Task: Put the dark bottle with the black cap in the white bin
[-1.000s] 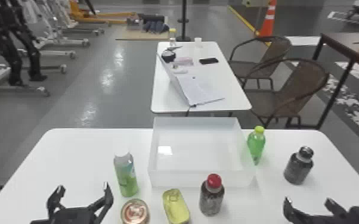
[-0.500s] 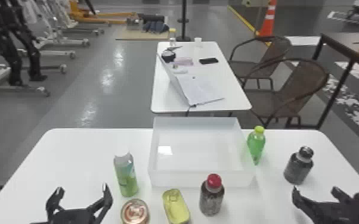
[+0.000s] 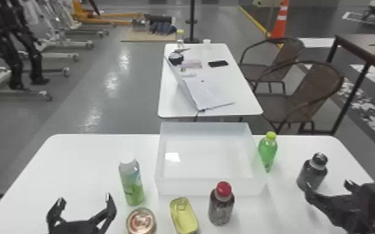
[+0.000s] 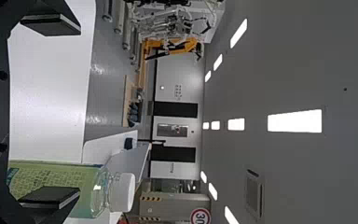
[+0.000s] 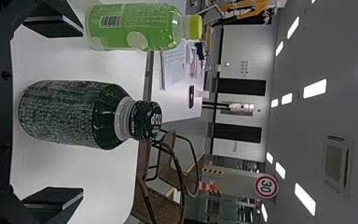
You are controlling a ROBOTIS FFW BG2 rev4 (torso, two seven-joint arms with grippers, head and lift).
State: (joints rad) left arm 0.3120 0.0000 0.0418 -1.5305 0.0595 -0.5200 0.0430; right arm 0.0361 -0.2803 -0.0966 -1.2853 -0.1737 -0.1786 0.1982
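Shifted since the earlier head views: right gripper [image 3: 328, 185], forward over the white table [image 3: 81, 161], now up close to the dark bottle [image 3: 311, 175]. Left gripper [image 3: 84, 198] parked at the near side, fingers wide apart, empty.

Right wrist view: dark bottle upright between widely spread fingers, touching neither; gripper empty. Head view: bottle outside the white bin [image 3: 211, 186], to the right, beyond the green bottle [image 3: 268, 149].

Clearer in right wrist view than in head view: fine pale speckled print on the dark wrap, glossy rounded shoulder, pale collar, short black cap [image 5: 147, 120]. Clearer in left wrist view: opaque white cap [image 4: 121, 192] and clear neck of the green-labelled bottle [image 3: 132, 183].

From head view: bin shallow, rectangular, smooth, translucent-looking walls. In front, red-capped bottle [image 3: 221, 208], yellow rounded-oblong tin [image 3: 183, 216], round metal-topped can [image 3: 141, 221].
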